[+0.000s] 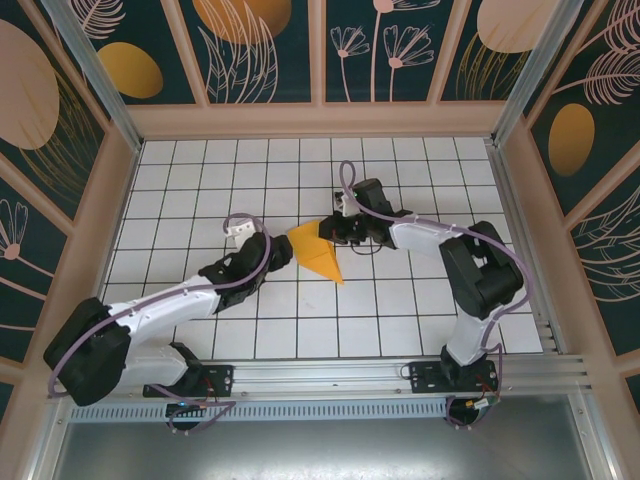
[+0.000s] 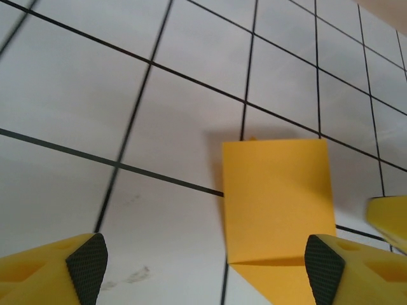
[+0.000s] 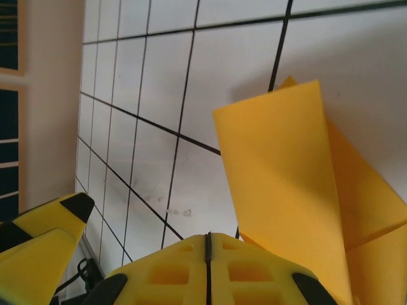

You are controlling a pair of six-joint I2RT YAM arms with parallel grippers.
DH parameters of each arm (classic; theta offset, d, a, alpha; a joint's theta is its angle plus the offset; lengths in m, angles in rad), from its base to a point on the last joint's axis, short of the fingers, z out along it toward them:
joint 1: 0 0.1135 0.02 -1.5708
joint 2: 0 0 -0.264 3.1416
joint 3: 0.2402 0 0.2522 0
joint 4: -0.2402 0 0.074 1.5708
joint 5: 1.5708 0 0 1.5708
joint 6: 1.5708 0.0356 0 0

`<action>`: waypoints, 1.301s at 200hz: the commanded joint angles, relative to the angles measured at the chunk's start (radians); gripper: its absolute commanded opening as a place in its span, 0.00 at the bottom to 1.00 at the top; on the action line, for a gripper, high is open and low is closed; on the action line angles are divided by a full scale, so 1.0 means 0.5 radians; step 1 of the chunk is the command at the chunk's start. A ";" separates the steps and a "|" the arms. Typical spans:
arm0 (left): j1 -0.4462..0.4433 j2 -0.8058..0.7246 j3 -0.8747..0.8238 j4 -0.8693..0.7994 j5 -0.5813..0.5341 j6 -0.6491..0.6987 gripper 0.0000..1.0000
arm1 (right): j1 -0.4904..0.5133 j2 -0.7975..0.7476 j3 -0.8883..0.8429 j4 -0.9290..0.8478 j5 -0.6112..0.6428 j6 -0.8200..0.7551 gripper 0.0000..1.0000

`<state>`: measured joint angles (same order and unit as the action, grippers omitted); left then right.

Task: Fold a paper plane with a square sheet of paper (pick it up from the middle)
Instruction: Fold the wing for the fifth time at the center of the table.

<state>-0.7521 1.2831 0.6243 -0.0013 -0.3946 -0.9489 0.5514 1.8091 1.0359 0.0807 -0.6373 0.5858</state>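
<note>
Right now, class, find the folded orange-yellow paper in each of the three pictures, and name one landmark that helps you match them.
Top external: the folded orange-yellow paper lies near the middle of the white table.
Left wrist: the paper sits lower right of centre, running off the bottom edge.
Right wrist: the paper takes up the right half, reaching the right and bottom edges.
Shared landmark: the table's black grid lines, passing under the paper.

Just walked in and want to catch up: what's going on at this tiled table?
A partly folded orange-yellow paper lies in the middle of the table, with both arms reaching in to it. The left end effector is open, held close to the paper. The right end effector is shut beside a raised flap; whether it pinches any paper I cannot tell. It is not a finished plane yet.
</note>
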 commanded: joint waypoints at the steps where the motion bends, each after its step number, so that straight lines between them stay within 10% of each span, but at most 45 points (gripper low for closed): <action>1: 0.046 0.088 0.084 0.039 0.255 0.068 0.84 | 0.002 0.096 0.024 0.050 -0.071 -0.016 0.09; 141: 0.300 0.570 0.243 0.296 1.062 0.059 0.86 | -0.184 0.342 -0.295 0.336 -0.065 0.071 0.10; 260: 0.362 0.920 0.288 0.733 1.401 -0.172 0.65 | -0.185 0.403 -0.360 0.350 -0.003 0.092 0.10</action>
<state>-0.5831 1.7081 0.7650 0.2672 0.2554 -1.0012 0.4530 1.9537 0.8963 0.3019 -0.7010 0.6384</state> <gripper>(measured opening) 0.672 0.103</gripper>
